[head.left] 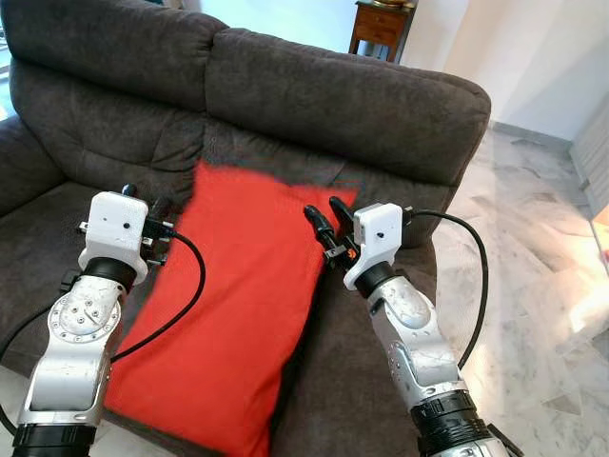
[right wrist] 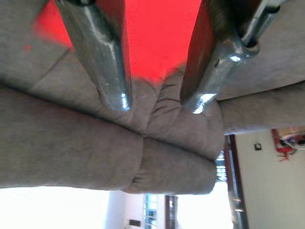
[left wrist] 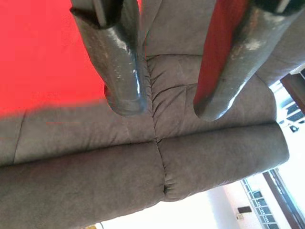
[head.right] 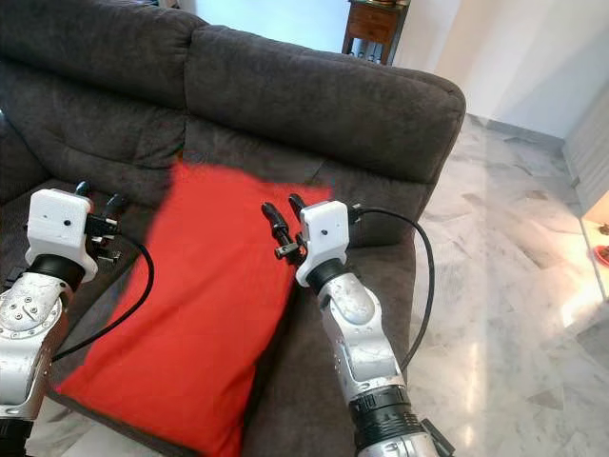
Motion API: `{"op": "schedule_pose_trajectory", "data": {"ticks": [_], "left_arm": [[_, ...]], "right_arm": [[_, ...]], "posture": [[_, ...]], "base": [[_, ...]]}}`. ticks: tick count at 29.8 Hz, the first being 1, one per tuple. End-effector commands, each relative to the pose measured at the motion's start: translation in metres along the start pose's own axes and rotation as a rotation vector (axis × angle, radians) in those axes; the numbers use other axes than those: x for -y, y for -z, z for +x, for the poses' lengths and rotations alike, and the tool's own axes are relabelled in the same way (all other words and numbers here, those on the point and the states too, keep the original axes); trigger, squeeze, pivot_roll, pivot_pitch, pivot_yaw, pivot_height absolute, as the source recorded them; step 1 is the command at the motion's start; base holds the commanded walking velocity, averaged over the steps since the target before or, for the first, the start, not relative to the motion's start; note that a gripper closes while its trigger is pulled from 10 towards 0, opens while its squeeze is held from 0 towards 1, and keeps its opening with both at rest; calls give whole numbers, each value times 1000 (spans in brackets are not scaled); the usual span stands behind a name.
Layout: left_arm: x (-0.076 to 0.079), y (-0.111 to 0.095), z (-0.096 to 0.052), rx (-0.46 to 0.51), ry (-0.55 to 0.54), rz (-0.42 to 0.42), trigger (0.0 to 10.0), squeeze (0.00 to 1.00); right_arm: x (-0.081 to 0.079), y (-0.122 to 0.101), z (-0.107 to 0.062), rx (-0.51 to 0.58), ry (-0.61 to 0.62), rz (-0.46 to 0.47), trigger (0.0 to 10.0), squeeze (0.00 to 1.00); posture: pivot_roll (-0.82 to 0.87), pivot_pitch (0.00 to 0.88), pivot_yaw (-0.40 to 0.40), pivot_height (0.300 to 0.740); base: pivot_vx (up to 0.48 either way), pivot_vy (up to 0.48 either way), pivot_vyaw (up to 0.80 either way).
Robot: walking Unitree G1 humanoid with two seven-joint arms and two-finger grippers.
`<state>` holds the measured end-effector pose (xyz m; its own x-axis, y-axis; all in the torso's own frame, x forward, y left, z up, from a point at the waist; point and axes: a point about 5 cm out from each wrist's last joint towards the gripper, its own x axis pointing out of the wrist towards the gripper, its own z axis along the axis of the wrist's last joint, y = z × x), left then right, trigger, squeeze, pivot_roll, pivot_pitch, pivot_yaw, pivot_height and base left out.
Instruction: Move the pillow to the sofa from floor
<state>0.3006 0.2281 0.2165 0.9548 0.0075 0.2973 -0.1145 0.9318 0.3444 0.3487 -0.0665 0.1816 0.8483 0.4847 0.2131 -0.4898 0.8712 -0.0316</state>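
A red pillow (head.left: 238,305) lies slanted on the seat of a dark grey sofa (head.left: 343,105), its top corners close to the backrest and its lower corner hanging over the seat's front edge. Its upper edge looks blurred. My left gripper (head.left: 145,198) hovers open just beside the pillow's left edge, with nothing between its fingers (left wrist: 121,71). My right gripper (head.left: 324,208) stands open at the pillow's upper right corner, also holding nothing. Both wrist views look along open fingers (right wrist: 107,57) at the red pillow (right wrist: 157,33) and the sofa backrest (left wrist: 143,181).
The sofa's left armrest (head.left: 19,162) rises at the far left. Pale marble floor (head.left: 533,286) spreads to the right of the sofa. A small wooden side table (head.left: 381,24) stands behind the backrest by the white wall.
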Motion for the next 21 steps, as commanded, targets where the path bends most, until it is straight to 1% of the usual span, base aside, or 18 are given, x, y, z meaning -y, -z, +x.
{"op": "schedule_pose_trajectory", "data": {"ticks": [1, 3, 4, 5, 6, 7, 8, 9, 10, 12, 14, 16, 17, 19, 20, 21], "left_arm": [[0, 3, -3, -19, 2, 2, 10000, 0], [0, 5, -4, -27, 0, 1, 10000, 0], [0, 25, -11, -96, 9, -20, 10000, 0], [0, 39, -18, -146, 19, -30, 10000, 0], [0, 39, -18, -146, 19, -30, 10000, 0], [-1, 54, -24, -195, 27, -25, 10000, 0], [-1, 66, -29, -242, 28, -37, 10000, 0], [-1, 66, -29, -242, 28, -37, 10000, 0], [0, 95, -44, -355, 43, -36, 10000, 0], [1, 115, -58, -437, 61, -27, 10000, 0], [4, 136, -76, -534, 70, -33, 10000, 0], [8, 156, -98, -631, 81, -29, 10000, 0], [9, 163, -107, -667, 85, -25, 10000, 0], [12, 178, -128, -744, 96, -6, 10000, 0], [15, 188, -146, -807, 103, 5, 10000, 0], [15, 188, -146, -807, 103, 5, 10000, 0]], "right_arm": [[13, 1, -2, 0, 71, -3, 10000, 0], [16, 2, -3, -3, 88, -1, 10000, 0], [36, 11, -11, -41, 196, 16, 10000, 0], [48, 18, -17, -66, 260, 27, 10000, 0], [48, 18, -17, -66, 260, 27, 10000, 0], [56, 28, -23, -102, 284, 42, 10000, 0], [63, 37, -30, -138, 319, 57, 10000, 0], [63, 37, -30, -138, 319, 57, 10000, 0], [82, 60, -51, -231, 413, 81, 10000, 0], [96, 78, -72, -319, 499, 89, 10000, 0], [110, 98, -99, -424, 594, 98, 10000, 0], [120, 114, -127, -509, 675, 110, 10000, 0], [123, 119, -138, -538, 702, 116, 10000, 0], [129, 129, -163, -613, 762, 98, 10000, 0], [135, 136, -187, -673, 828, 84, 10000, 0], [135, 136, -187, -673, 828, 84, 10000, 0]], "posture": [[238, 118, -101, 740], [238, 118, -101, 740], [236, 116, -100, 740], [235, 116, -100, 740], [235, 116, -100, 740], [237, 115, -99, 740], [239, 113, -98, 740], [239, 113, -98, 740], [237, 112, -96, 740], [236, 109, -93, 740], [241, 108, -89, 740], [233, 106, -87, 740], [232, 105, -86, 740], [235, 103, -85, 740], [237, 102, -83, 740], [237, 102, -83, 740]], "base": [[0, 0, 0], [0, 0, 0], [0, 0, 0], [0, 0, 0], [0, 0, 0], [0, 0, 0], [0, 0, 0], [0, 0, 0], [0, 0, 0], [0, 0, 0], [0, 0, 0], [0, 0, 0], [0, 0, 0], [0, 0, 0], [0, 0, 0], [0, 0, 0]]}}
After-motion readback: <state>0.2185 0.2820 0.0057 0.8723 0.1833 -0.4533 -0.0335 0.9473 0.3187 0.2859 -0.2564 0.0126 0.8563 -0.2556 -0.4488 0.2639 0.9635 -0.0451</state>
